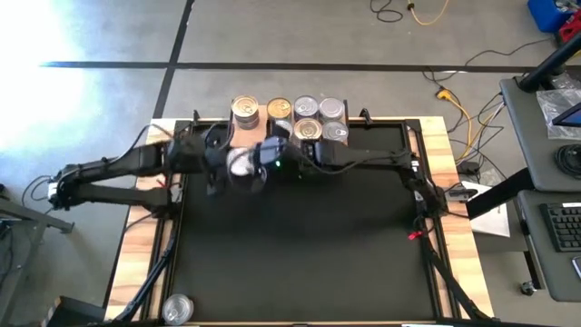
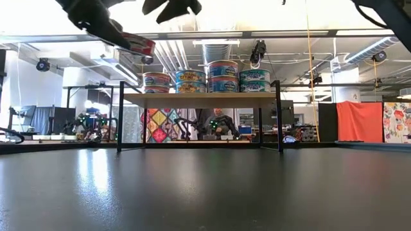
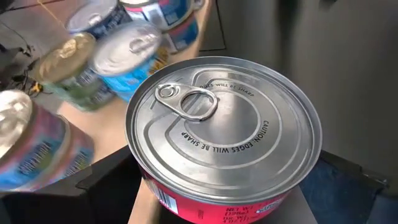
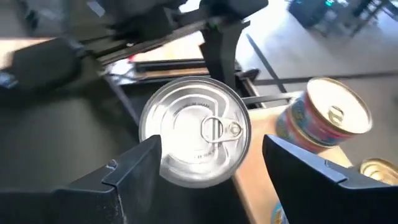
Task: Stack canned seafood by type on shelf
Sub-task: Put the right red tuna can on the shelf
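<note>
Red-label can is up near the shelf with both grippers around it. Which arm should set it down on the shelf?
Left, probably. The left gripper already holds the red can beside the shelf; the right gripper only straddles it from above, jaws apart.

Tin [image 3: 224, 130]: shiny ribbed metal lid, glossy red paper label. Shelf [image 2: 199, 99]: pale smooth wood. Table [image 2: 205, 192]: glossy black.

A robotics lab or workshop: a black-topped table [image 1: 300, 236] stands on a bare concrete floor [image 1: 300, 32], with loose cables [image 1: 458, 109] trailing at two o'clock. Beyond it, exposed ceiling ducts [image 2: 215, 51], an orange partition [image 2: 358, 120] and a desk with a keyboard [image 1: 563, 227] at three o'clock.
</note>
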Robot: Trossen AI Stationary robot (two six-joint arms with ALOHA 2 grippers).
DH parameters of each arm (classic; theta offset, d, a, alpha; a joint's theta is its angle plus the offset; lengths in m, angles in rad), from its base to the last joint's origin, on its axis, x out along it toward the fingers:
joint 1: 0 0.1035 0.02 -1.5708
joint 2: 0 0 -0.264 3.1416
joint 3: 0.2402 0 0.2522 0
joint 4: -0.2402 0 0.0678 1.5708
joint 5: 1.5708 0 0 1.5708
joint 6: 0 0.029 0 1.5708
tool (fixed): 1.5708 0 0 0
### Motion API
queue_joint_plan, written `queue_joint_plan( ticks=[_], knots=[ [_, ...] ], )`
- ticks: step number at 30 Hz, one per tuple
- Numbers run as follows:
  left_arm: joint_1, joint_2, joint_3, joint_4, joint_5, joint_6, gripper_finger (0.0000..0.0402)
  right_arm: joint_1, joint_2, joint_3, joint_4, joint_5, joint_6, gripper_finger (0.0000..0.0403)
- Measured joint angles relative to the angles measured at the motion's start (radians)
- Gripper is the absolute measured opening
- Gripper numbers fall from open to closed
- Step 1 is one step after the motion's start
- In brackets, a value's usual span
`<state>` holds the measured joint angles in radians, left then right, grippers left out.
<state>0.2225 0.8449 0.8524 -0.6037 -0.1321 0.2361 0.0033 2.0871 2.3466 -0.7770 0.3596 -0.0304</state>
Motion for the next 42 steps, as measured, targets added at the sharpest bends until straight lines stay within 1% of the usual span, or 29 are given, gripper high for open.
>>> queue_joint_plan(
  ticks=[3,6,9,11,14,18,22,25,29,31,36,42],
  knots=[
    [0.131,0.066,0.057,-0.022,0.096,0.091,0.0352,-0.051,0.011,-0.004,0.044,0.000,0.073,0.0264],
    [0.243,0.147,0.085,-0.061,0.157,0.162,0.0352,-0.105,0.022,-0.006,0.096,0.000,0.167,0.0249],
    [0.316,0.216,0.106,-0.057,0.204,0.190,0.0352,-0.142,0.033,-0.005,0.116,0.001,0.188,0.0232],
    [0.343,0.252,0.121,-0.046,0.225,0.211,0.0352,-0.155,0.044,-0.006,0.097,-0.013,0.160,0.0219],
    [0.362,0.303,0.138,-0.032,0.228,0.228,0.0354,-0.154,0.077,-0.015,0.067,-0.027,0.096,0.0200],
    [0.384,0.362,0.157,-0.028,0.225,0.235,0.0387,-0.153,0.097,-0.029,0.094,-0.030,-0.001,0.0169],
    [0.398,0.409,0.168,-0.027,0.224,0.229,0.0381,-0.163,0.101,-0.039,0.125,-0.023,-0.058,0.0133],
    [0.401,0.428,0.170,-0.023,0.224,0.226,0.0387,-0.175,0.108,-0.058,0.144,-0.041,-0.061,0.0106],
    [0.402,0.441,0.170,-0.028,0.219,0.228,0.0394,-0.201,0.113,-0.095,0.190,-0.189,-0.059,0.0074],
    [0.402,0.442,0.170,-0.033,0.219,0.228,0.0394,-0.209,0.119,-0.112,0.205,-0.227,-0.048,0.0060],
    [0.402,0.441,0.169,-0.037,0.209,0.228,0.0398,-0.212,0.126,-0.151,0.230,-0.229,-0.043,0.0036],
    [0.401,0.437,0.168,-0.069,0.177,0.219,0.0399,-0.213,0.121,-0.191,0.244,-0.225,-0.063,0.0022]
  ],
)
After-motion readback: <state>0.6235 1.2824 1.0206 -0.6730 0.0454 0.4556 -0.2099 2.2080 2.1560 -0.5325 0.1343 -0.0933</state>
